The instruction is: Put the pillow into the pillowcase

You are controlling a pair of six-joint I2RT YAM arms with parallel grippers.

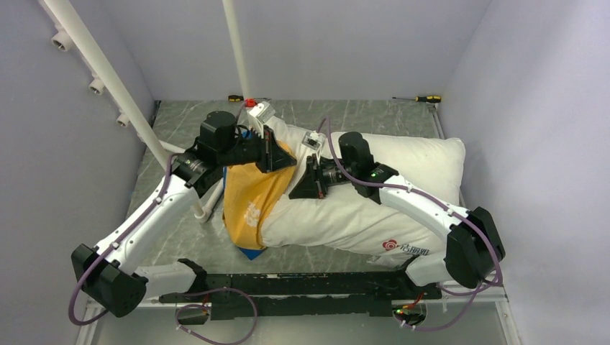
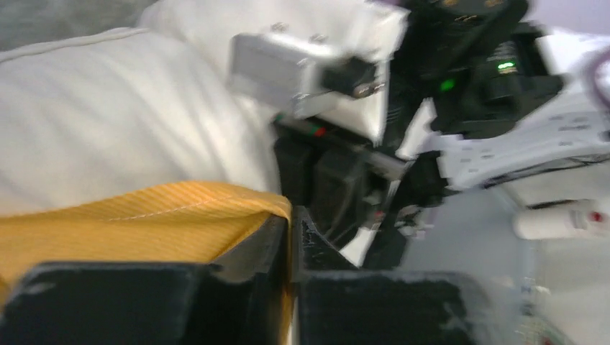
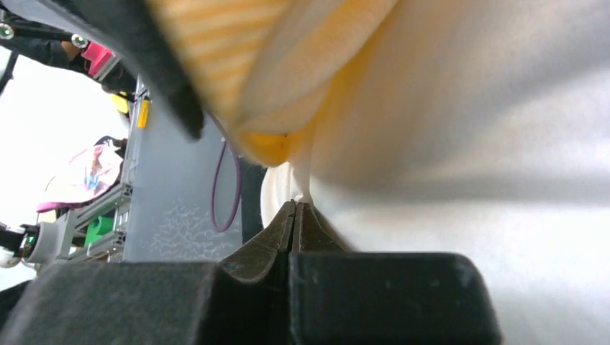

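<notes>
The white pillow (image 1: pixel 381 180) lies across the table, its red logo (image 1: pixel 390 245) near the front edge. The yellow-orange pillowcase (image 1: pixel 252 194) covers its left end, with a blue strip (image 1: pixel 252 253) showing underneath. My left gripper (image 1: pixel 277 152) is starting to open on the pillowcase's upper edge; in the left wrist view the orange hem (image 2: pixel 180 212) runs into the slightly open left gripper (image 2: pixel 293 212). My right gripper (image 1: pixel 296 190) sits on the pillow at the case's edge. In the right wrist view, the right gripper (image 3: pixel 296 203) is shut on a pinch of the pillow's white fabric (image 3: pixel 431 215), below the orange cloth (image 3: pixel 237 65).
Two screwdrivers (image 1: pixel 431 98) (image 1: pixel 235 98) lie at the table's back edge. White pipe posts (image 1: pixel 237 50) (image 1: pixel 108 79) stand at the back and left. Grey walls close in on three sides. A black rail (image 1: pixel 309 284) runs along the front between the arm bases.
</notes>
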